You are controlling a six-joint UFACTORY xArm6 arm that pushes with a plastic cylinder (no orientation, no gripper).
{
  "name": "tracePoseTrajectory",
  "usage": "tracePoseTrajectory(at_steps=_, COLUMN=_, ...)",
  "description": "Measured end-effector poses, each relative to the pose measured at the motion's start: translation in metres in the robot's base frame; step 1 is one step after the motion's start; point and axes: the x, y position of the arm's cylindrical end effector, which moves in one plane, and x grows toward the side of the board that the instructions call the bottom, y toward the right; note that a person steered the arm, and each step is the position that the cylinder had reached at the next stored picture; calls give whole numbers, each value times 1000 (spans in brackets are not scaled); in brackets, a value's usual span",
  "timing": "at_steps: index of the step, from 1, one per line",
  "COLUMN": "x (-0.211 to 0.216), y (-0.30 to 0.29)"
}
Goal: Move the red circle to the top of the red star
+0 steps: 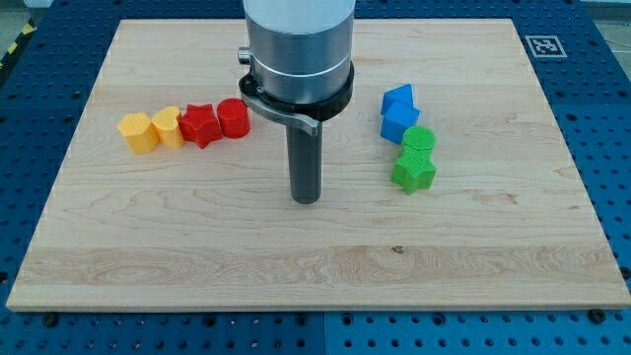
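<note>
The red circle (235,117) sits at the right end of a row on the board's left half, touching the red star (200,125) just left of it. My tip (306,198) rests on the board near the middle, below and to the right of the red circle, well apart from it. It touches no block.
Two yellow blocks (139,132) (169,126) continue the row left of the red star. At the right, two blue blocks (398,101) (400,122) stand above a green circle (418,142) and a green star (414,173). The wooden board (315,276) lies on a blue perforated table.
</note>
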Motion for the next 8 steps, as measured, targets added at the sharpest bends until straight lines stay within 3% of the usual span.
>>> tracePoseTrajectory(at_steps=3, x=-54, y=-43)
tracePoseTrajectory(at_steps=8, x=-63, y=-47)
